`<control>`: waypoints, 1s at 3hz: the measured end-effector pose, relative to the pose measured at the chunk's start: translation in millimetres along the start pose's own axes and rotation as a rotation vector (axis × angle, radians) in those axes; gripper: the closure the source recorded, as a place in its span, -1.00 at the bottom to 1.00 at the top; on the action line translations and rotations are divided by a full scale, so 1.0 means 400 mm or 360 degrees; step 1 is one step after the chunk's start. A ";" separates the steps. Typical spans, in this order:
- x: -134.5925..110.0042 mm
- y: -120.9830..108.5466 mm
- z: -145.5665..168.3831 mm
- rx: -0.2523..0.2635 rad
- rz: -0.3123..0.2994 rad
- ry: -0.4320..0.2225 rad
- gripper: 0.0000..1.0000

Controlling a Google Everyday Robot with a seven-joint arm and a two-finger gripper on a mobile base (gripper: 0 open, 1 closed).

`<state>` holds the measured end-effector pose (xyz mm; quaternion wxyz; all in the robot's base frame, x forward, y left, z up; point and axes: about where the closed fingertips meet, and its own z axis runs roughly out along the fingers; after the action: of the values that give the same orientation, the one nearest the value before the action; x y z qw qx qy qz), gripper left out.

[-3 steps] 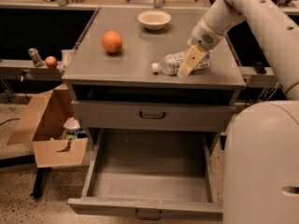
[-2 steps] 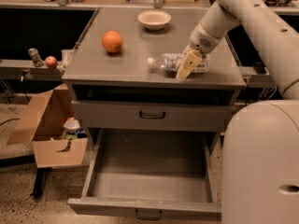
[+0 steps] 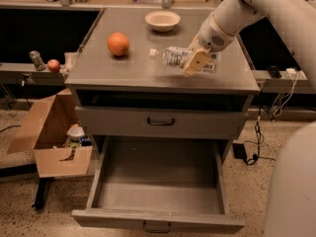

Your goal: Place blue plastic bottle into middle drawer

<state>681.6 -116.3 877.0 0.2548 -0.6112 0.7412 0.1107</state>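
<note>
Step in hand: grasp stage, bottle being gripped but not yet moved off the cabinet top. The gripper [image 3: 196, 63] sits over the right half of the cabinet top [image 3: 123, 75], closing on the blue plastic bottle [image 3: 173, 57] across its body. 1 tan finger [image 3: 197, 62] shows in front of the bottle. The bottle lies roughly sideways with its cap pointing left toward the orange [image 3: 118, 44], and whether it is just off the surface or resting on it I cannot tell.

Next move likely: raise it, bring it forward past the front edge, lower it into the middle drawer [image 3: 158, 220] and let go. It has to clear the shut upper drawer [image 3: 160, 121] on the way down.

Containers:
- Middle drawer is pulled fully out, nothing visible inside.
- White bowl [image 3: 163, 19] at the back of the top looks empty.
- Cardboard box [image 3: 47, 132] on the floor at left is open, with a few small items inside that are too unclear to name.
</note>
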 end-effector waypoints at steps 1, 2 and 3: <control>-0.087 0.103 -0.115 0.0114 -0.0131 -0.0125 0.91; -0.108 0.173 -0.118 0.0083 -0.0171 -0.0098 1.00; -0.091 0.172 -0.101 0.0069 -0.0164 -0.0085 1.00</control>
<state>610.2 -89.0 919.6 0.2929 -0.6396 0.7039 0.0976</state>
